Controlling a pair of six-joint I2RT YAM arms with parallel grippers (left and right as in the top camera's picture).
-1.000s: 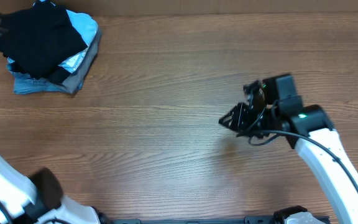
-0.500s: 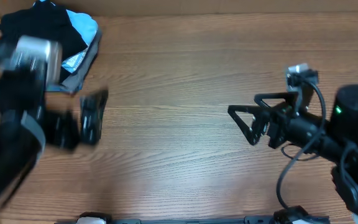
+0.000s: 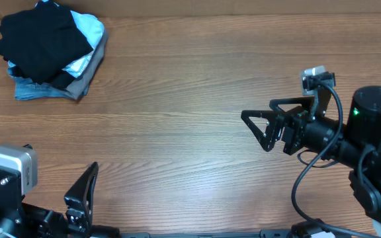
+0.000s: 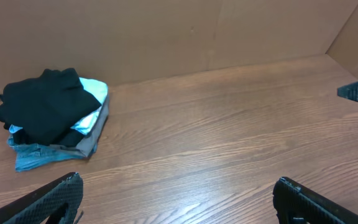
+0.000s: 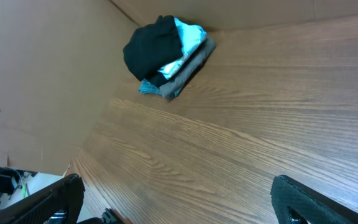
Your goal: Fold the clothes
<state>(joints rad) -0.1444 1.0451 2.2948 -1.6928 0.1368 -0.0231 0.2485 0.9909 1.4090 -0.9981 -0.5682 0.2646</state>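
since the black shirt [image 3: 43, 41] is bunched into a lump with no collar, logo or tag showing, can't tell which way it points; its long axis runs roughly left-right in the overhead view, slightly diagonal. it sits on top of a pile in the far left corner of the table [image 3: 190, 86], well apart from both arms. count: one black shirt, and under it one light-blue garment [image 3: 90, 30], one grey item [image 3: 92, 69] and one denim-blue item [image 3: 35, 92], so four pieces in a single stack; two grippers. left gripper [image 4: 176, 208] has its jaws spread wide with nothing between them, high at the near left edge, its camera looking at the pile. right gripper [image 5: 176, 208] is also spread wide and empty, over bare wood on the right side. vs a second ago: the left arm was up by the pile and has pulled back to the near edge; the right jaws were nearly closed and are now wide, and that arm has shifted right. the pile looks unchanged.
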